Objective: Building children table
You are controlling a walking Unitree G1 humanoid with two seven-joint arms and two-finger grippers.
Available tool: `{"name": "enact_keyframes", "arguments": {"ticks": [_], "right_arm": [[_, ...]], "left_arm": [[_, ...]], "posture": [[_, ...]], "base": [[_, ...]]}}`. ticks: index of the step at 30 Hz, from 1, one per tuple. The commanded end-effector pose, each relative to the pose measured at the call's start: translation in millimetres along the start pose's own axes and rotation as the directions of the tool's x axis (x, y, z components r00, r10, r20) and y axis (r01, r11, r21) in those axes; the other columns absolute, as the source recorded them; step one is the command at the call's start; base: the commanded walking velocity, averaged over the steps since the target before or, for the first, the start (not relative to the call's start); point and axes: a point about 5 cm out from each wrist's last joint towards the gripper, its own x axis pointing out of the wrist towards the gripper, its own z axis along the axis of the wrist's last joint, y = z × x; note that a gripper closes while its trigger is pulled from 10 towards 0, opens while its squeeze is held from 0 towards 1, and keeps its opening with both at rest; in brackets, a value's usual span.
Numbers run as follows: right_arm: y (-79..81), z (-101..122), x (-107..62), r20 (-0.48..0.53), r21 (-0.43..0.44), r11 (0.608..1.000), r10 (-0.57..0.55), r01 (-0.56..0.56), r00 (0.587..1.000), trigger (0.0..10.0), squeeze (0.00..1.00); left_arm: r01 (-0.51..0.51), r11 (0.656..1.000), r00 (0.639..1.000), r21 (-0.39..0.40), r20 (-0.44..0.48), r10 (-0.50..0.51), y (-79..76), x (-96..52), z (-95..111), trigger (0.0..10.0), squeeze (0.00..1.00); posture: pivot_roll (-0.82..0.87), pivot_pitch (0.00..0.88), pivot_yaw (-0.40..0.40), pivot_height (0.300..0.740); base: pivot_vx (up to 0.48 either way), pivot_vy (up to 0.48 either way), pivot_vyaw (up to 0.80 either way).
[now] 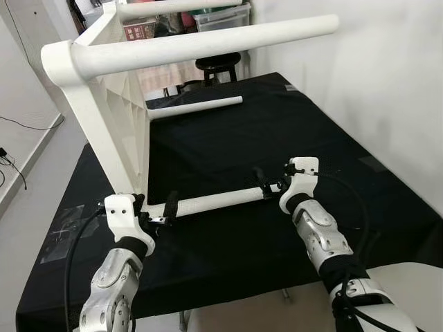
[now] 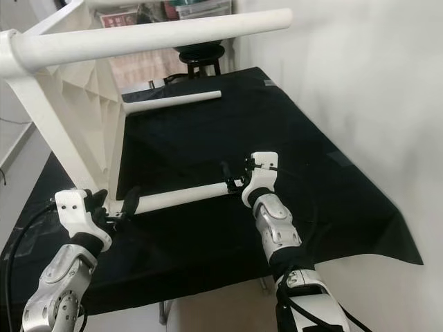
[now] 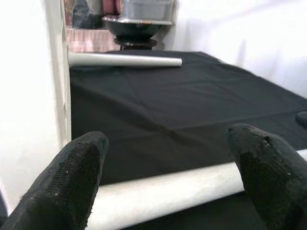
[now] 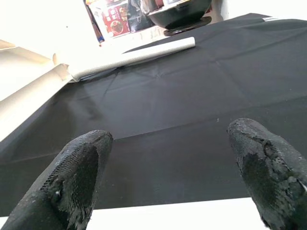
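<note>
— What can't you make out?
— The white table frame runs off the top edge, so its upper part is cut away. The black stool behind it is half hidden by the black-covered table.
— And the boxes at the back?
— Too small to read, and cut off too.

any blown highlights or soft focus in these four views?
Left wrist view: white tabletop panel blown out, pincer fingertips soft. Right wrist view: upper left overexposed, fingertips blurred. Eye views: sharp; black cloth holds detail, white table leg reads cleanly.
</note>
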Motion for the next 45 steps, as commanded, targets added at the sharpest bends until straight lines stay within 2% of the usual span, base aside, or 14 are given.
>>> {"name": "enact_keyframes", "arguments": {"ticks": [1,11,26,31,37,45], "right_arm": [[6.3,-0.2,1.7,0.006,-0.018,1.0,0.024,-0.024,1.0,10.0,0.0],[5.3,-1.1,-0.3,0.008,-0.01,1.0,0.028,-0.028,1.0,10.0,0.0],[5.3,-1.2,0.2,0.01,0.014,0.999,0.037,-0.037,0.999,10.0,0.0],[5.6,-0.8,0.6,0.013,0.019,0.999,0.04,-0.04,0.999,10.0,0.0],[6.5,0.0,0.6,0.022,0.023,0.999,0.049,-0.049,0.999,10.0,0.0],[6.9,-0.3,0.8,0.022,0.024,0.999,0.048,-0.049,0.999,10.0,0.0]], "left_arm": [[-0.001,1.0,1.0,0.017,-0.008,0.001,4.4,0.6,0.0,10.0,0.0],[0.036,0.999,0.999,0.038,-0.035,-0.034,-1.0,0.4,-4.4,10.0,0.0],[0.027,0.998,0.999,0.05,-0.039,-0.025,1.3,1.9,-6.0,10.0,0.0],[0.066,0.995,0.997,0.078,-0.046,-0.062,-2.3,1.2,-7.0,10.0,0.0],[0.058,0.995,0.997,0.082,-0.048,-0.054,-1.8,0.9,-7.2,10.0,0.0],[0.022,0.998,0.999,0.065,-0.039,-0.02,2.1,2.6,-7.3,10.0,0.0]], "posture": [[-0.07,0.0,0.091,0.74],[-0.07,0.0,0.092,0.74],[-0.07,0.0,0.091,0.74],[-0.07,0.0,0.089,0.74],[-0.07,0.0,0.088,0.74],[-0.06,0.0,0.087,0.74]], "base": [[0.0,0.0,0.0],[0.0,0.0,0.0],[0.0,0.0,0.0],[0.0,0.0,0.0],[0.0,-0.295,0.0],[0.0,0.0,0.0]]}}
